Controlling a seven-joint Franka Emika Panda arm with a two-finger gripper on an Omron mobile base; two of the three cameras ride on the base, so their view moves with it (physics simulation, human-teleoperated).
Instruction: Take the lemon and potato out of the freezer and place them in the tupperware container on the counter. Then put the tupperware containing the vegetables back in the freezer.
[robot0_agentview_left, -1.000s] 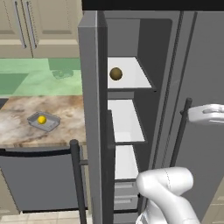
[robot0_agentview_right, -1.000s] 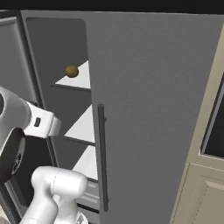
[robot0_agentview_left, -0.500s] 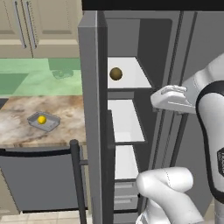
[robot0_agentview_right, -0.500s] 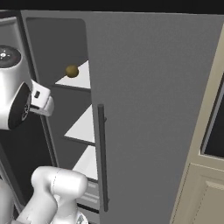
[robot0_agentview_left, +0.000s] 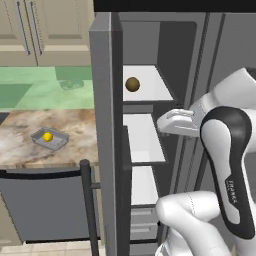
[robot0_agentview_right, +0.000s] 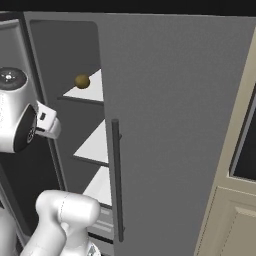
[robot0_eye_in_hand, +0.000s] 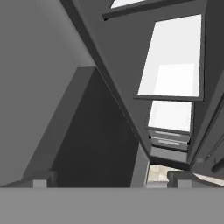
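One dark olive-brown round potato (robot0_agentview_left: 132, 84) sits on the tall grey freezer's (robot0_agentview_left: 107, 75) top white shelf; one bright yellow lemon (robot0_agentview_left: 47, 136) lies in the shallow grey translucent tupperware container (robot0_agentview_left: 59, 142) on the marbled counter (robot0_agentview_left: 80, 130). My fingers (robot0_eye_in_hand: 40, 182) stand wide apart, holding nothing.

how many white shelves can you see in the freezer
3: the top shelf holds the potato, the middle shelf and bottom shelf sit below. More may be hidden above.

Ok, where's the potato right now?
The potato sits on the top white shelf inside the open freezer, near the shelf's left edge in the left base view; the right base view shows it there too, touching nothing else.
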